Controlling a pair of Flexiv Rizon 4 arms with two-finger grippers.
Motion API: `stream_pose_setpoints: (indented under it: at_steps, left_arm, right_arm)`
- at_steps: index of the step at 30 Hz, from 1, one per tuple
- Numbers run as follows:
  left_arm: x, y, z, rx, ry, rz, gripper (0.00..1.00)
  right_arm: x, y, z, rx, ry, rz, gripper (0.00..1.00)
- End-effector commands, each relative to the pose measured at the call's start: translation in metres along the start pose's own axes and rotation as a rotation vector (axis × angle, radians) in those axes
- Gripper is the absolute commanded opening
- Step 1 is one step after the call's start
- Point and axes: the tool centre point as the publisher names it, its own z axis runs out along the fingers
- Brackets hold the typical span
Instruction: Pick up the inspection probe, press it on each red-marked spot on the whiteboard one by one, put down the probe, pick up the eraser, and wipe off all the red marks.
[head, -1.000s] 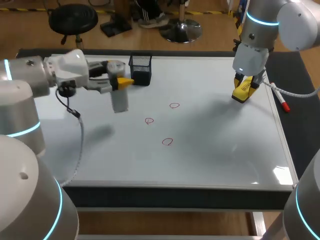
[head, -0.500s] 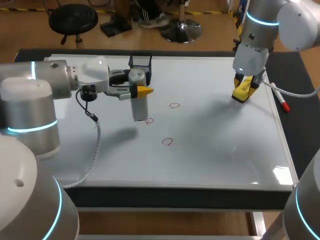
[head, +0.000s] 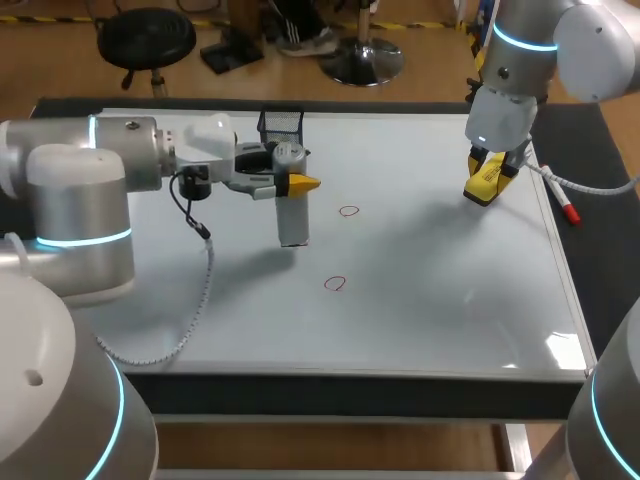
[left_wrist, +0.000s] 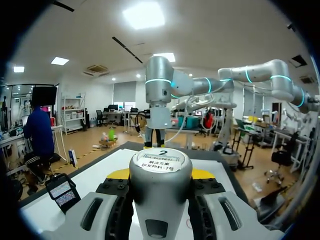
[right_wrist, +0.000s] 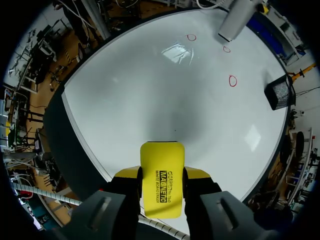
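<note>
Left gripper (head: 287, 184), centre-left: fingers pinching inspection probe (head: 291, 218) upright, tip at whiteboard (head: 450, 300) middle spot. Right gripper (head: 488, 184), upper right: fingers clamping yellow eraser (right_wrist: 161, 177). Upper red mark (head: 348, 211) and lower red mark (head: 335, 284) unwiped. Probing apparently midway; put-down and wiping left.

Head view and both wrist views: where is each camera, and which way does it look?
Head view: above and behind the robot, looking down on the whiteboard; left arm and right arm show.
Left wrist view: on the left wrist, looking level across the table; left claw holding the probe.
Right wrist view: on the right wrist, looking down; right claw holding the eraser.
Shared: head and right wrist views both show the red marks.
</note>
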Motion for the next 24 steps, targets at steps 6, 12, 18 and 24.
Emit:
stream_pose_setpoints:
  at_steps: [6,12,18,24]
  left_arm:
    - [-0.010,0.011,0.012,0.005,0.026,-0.017,0.00]
    - [-0.013,0.022,0.015,0.000,0.032,-0.021,0.00]
    - [-0.014,0.028,0.013,-0.008,0.025,-0.028,0.00]
    - [-0.015,0.031,0.014,-0.010,0.020,-0.027,0.00]
  right_arm:
    - [0.000,-0.001,-0.001,0.002,0.002,-0.001,0.00]
    - [0.000,-0.001,-0.001,0.002,0.002,-0.001,0.00]
    - [0.000,-0.001,-0.001,0.002,0.002,-0.001,0.00]
    - [0.000,-0.001,-0.001,0.002,0.002,-0.001,0.00]
